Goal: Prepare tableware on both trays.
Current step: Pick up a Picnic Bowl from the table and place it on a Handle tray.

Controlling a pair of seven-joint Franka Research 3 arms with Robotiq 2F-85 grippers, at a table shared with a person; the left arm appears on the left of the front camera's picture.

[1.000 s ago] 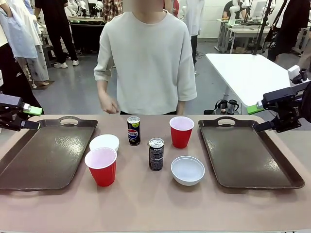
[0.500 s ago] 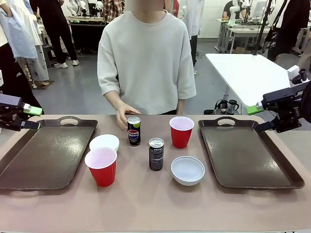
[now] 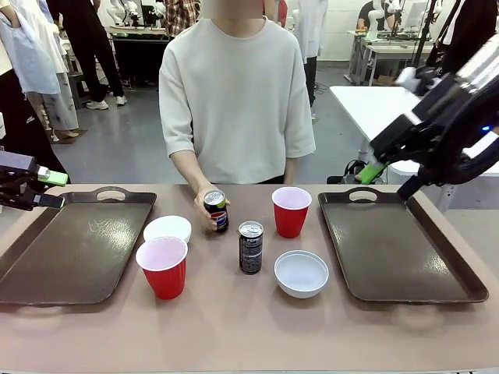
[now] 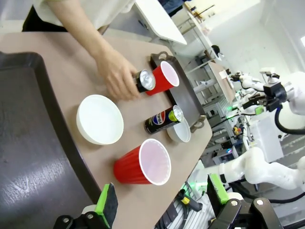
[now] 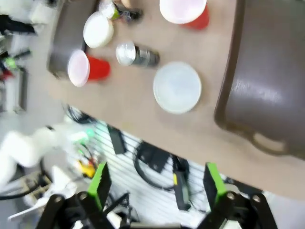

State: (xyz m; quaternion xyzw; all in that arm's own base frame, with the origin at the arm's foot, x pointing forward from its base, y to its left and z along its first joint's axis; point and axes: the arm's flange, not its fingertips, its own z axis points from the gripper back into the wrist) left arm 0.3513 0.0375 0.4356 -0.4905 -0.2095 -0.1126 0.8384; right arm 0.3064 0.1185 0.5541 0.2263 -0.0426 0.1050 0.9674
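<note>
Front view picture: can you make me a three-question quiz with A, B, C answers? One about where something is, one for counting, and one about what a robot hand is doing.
1. Where is the far Pepsi can?
A) on the left tray
B) in the person's hand
C) inside a bowl

2. How many red cups stand on the table?
A) one
B) two
C) three

3. The right gripper is:
A) open
B) shut on a cup
C) shut on a bowl

Answers:
1 B: the person's hand wraps around the far Pepsi can.
2 B: there is the near red cup and the far red cup.
3 A: its fingers stand apart with nothing between them.
</note>
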